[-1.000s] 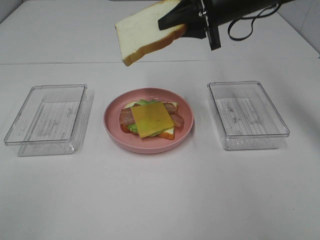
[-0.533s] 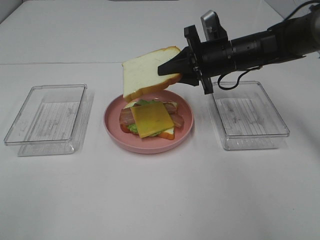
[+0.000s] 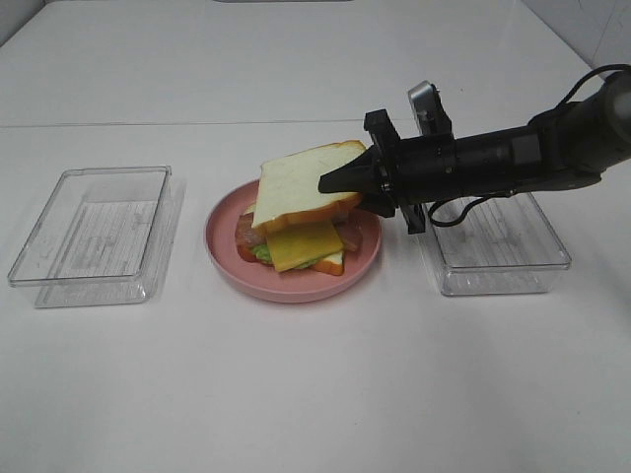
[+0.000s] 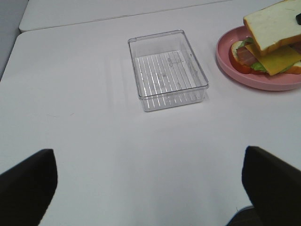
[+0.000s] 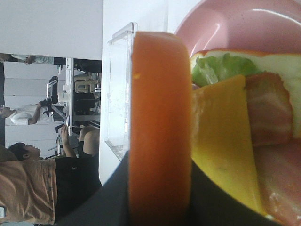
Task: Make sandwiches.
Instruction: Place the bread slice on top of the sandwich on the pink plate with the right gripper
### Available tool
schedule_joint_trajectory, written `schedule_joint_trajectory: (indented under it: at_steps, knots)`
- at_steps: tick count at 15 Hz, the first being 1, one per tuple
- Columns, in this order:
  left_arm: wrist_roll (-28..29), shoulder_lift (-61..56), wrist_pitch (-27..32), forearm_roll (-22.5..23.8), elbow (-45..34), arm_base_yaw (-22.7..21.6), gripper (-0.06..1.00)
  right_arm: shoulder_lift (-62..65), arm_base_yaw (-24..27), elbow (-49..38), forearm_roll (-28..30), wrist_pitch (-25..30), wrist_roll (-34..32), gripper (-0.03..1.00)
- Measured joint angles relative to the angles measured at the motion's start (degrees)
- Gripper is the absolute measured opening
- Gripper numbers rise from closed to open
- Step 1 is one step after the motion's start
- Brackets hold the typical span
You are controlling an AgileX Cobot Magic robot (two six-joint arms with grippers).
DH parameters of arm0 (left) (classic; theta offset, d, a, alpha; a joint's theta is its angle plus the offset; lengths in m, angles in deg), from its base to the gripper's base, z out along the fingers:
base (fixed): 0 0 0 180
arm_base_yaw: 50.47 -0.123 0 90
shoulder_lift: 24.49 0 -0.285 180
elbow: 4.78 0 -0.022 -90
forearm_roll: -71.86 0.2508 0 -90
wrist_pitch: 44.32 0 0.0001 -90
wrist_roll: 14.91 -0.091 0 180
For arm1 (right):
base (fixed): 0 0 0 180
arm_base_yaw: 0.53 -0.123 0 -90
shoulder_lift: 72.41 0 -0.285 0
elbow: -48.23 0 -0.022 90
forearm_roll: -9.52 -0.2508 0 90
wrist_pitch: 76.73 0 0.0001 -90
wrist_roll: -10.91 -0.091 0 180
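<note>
The sandwich stack sits on the round pink plate (image 3: 222, 246): a bottom bread slice, green lettuce (image 3: 262, 252), bacon and a yellow cheese slice (image 3: 301, 243) on top. My right gripper (image 3: 345, 183) is shut on the top bread slice (image 3: 301, 181) and holds it tilted just above the cheese, with its far end low over the stack. The right wrist view shows the slice's orange crust (image 5: 160, 127) close over the cheese (image 5: 225, 141), bacon (image 5: 268, 108) and lettuce (image 5: 216, 68). My left gripper (image 4: 149, 165) is open and empty over bare table; the left wrist view shows the held slice (image 4: 273, 23).
An empty clear plastic container (image 3: 94, 232) stands left of the plate and another (image 3: 488, 227) stands right of it, under my right arm. The left container (image 4: 167, 68) lies ahead of my left gripper. The table is white.
My right gripper has come down with the bread slice, from high above the plate to just over the cheese.
</note>
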Motion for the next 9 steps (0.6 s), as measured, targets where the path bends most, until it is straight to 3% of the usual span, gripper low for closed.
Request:
schedule_joint_trajectory:
  at_steps: [5, 9]
  knots:
    - [0.0, 0.0, 0.0, 0.0, 0.0, 0.0, 0.99, -0.1, -4.9, -0.5, -0.3, -3.0, 1.2, 0.22]
    - [0.0, 0.0, 0.0, 0.0, 0.0, 0.0, 0.99, -1.8, -5.0, -0.5, -0.6, -5.9, 1.2, 0.22]
